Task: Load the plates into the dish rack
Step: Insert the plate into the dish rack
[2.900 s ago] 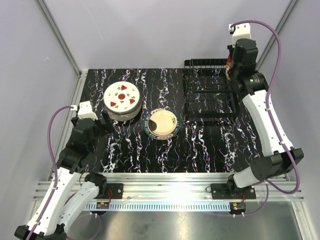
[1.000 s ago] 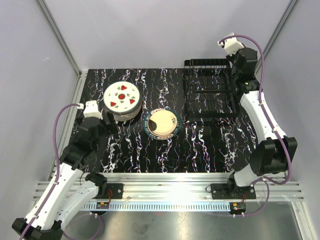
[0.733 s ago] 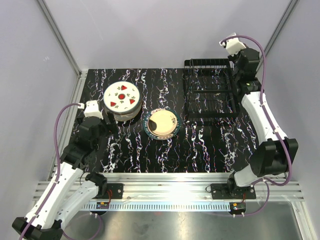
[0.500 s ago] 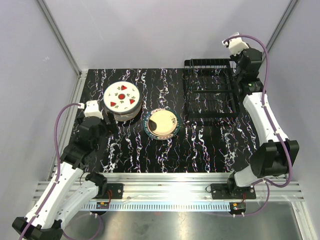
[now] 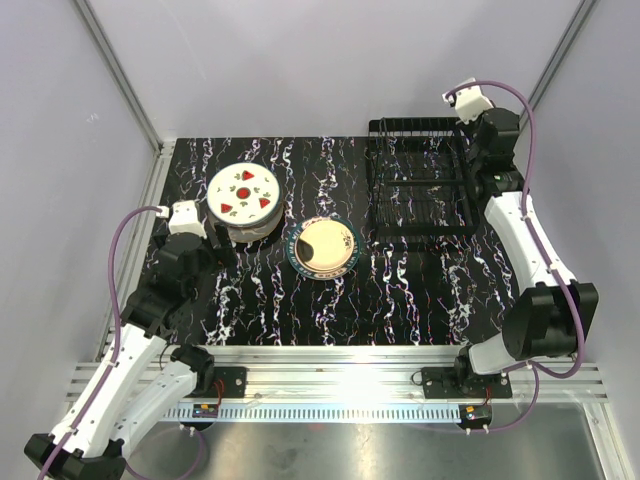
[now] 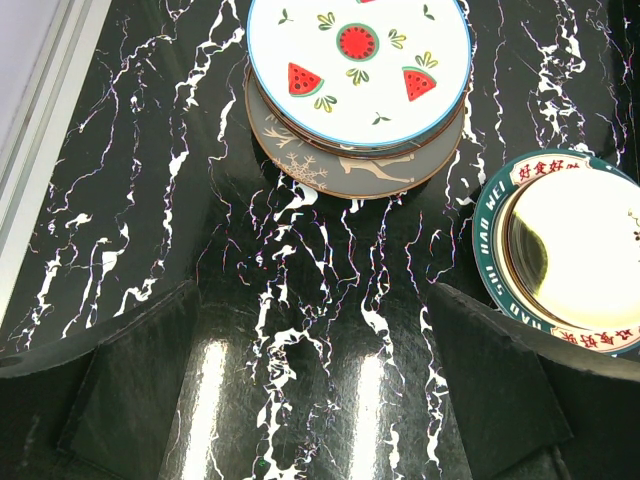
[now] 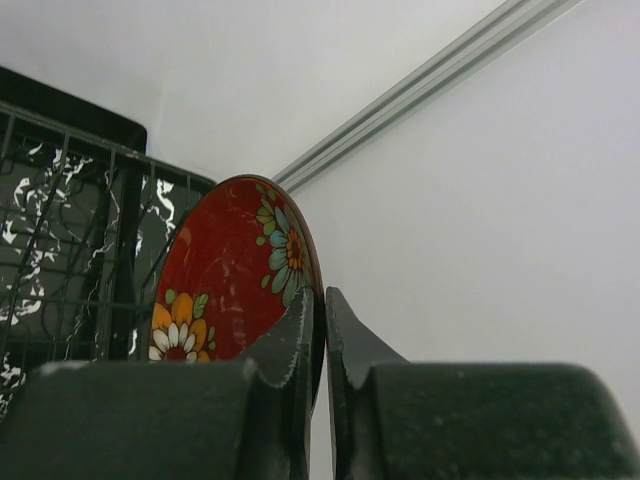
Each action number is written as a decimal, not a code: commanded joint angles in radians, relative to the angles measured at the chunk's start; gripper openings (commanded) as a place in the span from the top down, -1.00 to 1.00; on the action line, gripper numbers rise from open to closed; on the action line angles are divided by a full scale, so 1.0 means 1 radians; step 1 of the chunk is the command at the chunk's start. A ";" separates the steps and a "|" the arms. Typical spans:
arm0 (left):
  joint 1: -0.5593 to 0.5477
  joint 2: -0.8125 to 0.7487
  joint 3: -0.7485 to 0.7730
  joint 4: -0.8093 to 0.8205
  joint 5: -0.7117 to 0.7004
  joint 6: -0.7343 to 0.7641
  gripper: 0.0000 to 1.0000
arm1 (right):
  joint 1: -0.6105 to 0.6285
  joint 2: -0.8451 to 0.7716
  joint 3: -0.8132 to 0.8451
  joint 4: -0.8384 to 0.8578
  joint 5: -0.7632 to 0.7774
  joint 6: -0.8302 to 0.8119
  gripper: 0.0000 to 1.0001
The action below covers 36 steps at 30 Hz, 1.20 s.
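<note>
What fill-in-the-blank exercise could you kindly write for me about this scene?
1. The right fingers are shut on the rim of a ___ floral plate.
2. The top plate of the stack shows slices of ___.
3. The left fingers stand ___, holding nothing.
4. The teal-rimmed plate lies flat between the stack and the black wire ___.

Missing words: red; watermelon; open; rack.
</note>
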<state>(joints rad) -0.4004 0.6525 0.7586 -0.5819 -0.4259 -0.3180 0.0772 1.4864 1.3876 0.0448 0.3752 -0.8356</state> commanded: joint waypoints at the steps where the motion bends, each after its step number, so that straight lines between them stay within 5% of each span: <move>1: -0.003 0.004 0.007 0.042 0.003 0.011 -0.98 | -0.007 -0.048 0.008 0.087 -0.009 0.021 1.00; 6: -0.003 0.007 0.005 0.042 0.003 0.011 -0.98 | -0.007 -0.034 0.019 0.076 -0.004 0.038 1.00; 28: -0.003 0.013 0.005 0.042 0.003 0.013 -0.98 | -0.007 -0.017 0.131 -0.037 0.013 0.159 0.25; 36: -0.003 0.016 0.005 0.040 -0.007 0.014 -0.98 | -0.007 -0.055 0.339 -0.318 -0.090 0.410 -0.19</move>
<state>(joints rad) -0.4007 0.6651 0.7586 -0.5819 -0.4259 -0.3176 0.0761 1.4857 1.6165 -0.1684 0.3428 -0.5724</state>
